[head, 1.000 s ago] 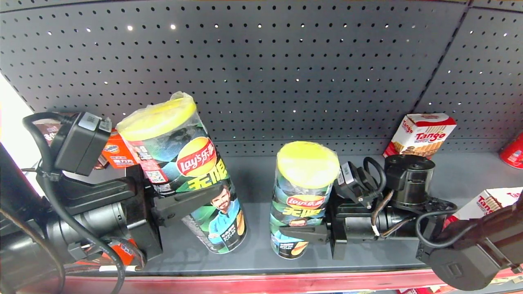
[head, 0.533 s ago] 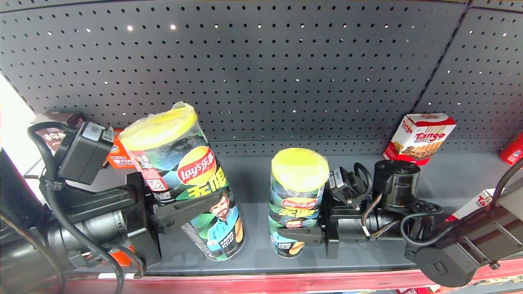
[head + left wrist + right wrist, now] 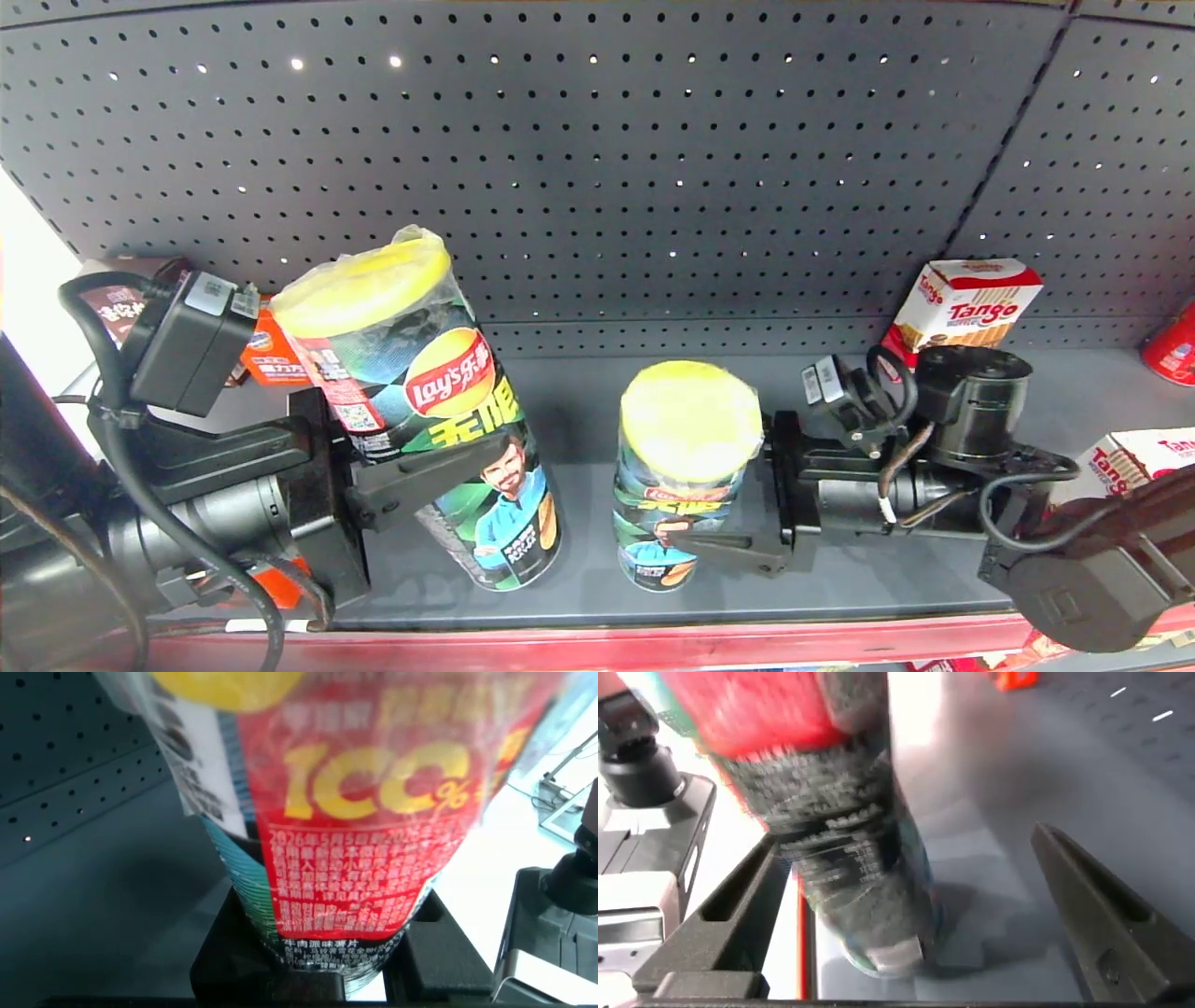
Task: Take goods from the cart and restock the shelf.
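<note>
Two yellow-lidded chip cans are on the grey shelf (image 3: 579, 411). The larger can (image 3: 429, 401) leans to the left with its base on the shelf, and my left gripper (image 3: 439, 467) is shut around its middle; its red label (image 3: 355, 831) rises between the fingers of the left gripper (image 3: 327, 952). The smaller can (image 3: 686, 476) stands at the shelf's middle, tipped slightly forward. My right gripper (image 3: 695, 504) is open around it from the right. In the right wrist view this can (image 3: 864, 887) rests near one finger (image 3: 719, 915) of the right gripper (image 3: 906, 840), with a wide gap to the other.
A pegboard wall (image 3: 597, 168) backs the shelf. Wafer boxes stand at the back right (image 3: 966, 303) and front right (image 3: 1134, 457), with a red container (image 3: 1172, 345) at the right edge. An orange box (image 3: 271, 350) and a dark packet (image 3: 121, 303) sit at the back left. A red lip (image 3: 597, 644) edges the shelf's front.
The smaller can tipped forward a little. My right gripper opened and drew back to the right. The left arm and its can barely moved.
</note>
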### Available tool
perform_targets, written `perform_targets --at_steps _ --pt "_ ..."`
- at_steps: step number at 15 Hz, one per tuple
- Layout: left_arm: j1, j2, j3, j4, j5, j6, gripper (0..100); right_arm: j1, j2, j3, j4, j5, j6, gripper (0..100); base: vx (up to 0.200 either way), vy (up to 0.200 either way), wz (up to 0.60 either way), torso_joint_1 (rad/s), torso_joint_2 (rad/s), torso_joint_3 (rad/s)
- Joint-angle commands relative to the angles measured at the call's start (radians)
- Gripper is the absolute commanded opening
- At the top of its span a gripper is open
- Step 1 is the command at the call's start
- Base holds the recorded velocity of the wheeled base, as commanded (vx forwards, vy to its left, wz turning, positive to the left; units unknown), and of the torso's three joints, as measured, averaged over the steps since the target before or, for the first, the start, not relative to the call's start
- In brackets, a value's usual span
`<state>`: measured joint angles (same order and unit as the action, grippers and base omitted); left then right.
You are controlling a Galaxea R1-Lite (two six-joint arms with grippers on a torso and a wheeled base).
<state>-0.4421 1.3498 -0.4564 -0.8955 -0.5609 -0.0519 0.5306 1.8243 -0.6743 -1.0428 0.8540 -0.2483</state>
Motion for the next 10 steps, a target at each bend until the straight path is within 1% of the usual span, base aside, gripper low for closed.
perform_targets --at_steps 1,3,5,6,7,8,9,10 --pt "0.0 0.002 0.001 0.0 -0.001 0.0 0 -0.034 -0.145 0.059 0.003 -0.004 0.003 100 0.0 0.0 0.0 0.0 0.0 0.0" --pt "0.002 0.002 0.001 0.0 -0.001 0.0 0 -0.054 -0.24 0.081 0.021 -0.006 0.006 100 0.0 0.0 0.0 0.0 0.0 0.0" --pt "0.002 0.002 0.002 0.0 -0.001 0.0 0 -0.109 -0.421 0.094 0.119 -0.015 0.007 100 0.0 0.0 0.0 0.0 0.0 0.0" --pt "0.002 0.002 0.005 -0.002 0.001 0.0 0 -0.139 -0.496 0.085 0.173 -0.036 0.011 100 0.0 0.0 0.0 0.0 0.0 0.0" --pt "0.002 0.002 0.005 -0.002 0.001 0.0 0 -0.172 -0.571 0.079 0.23 -0.078 0.011 100 0.0 0.0 0.0 0.0 0.0 0.0" --pt "0.002 0.002 0.005 -0.002 0.001 0.0 0 -0.189 -0.614 0.079 0.257 -0.104 0.014 100 0.0 0.0 0.0 0.0 0.0 0.0" --pt "0.016 0.002 0.005 -0.002 0.001 0.001 0 -0.227 -0.706 0.094 0.306 -0.167 0.03 100 0.0 0.0 0.0 0.0 0.0 0.0" --pt "0.034 0.0 0.012 -0.026 -0.001 0.0 0 -0.27 -0.852 0.156 0.36 -0.28 0.08 100 0.0 0.0 0.0 0.0 0.0 0.0"
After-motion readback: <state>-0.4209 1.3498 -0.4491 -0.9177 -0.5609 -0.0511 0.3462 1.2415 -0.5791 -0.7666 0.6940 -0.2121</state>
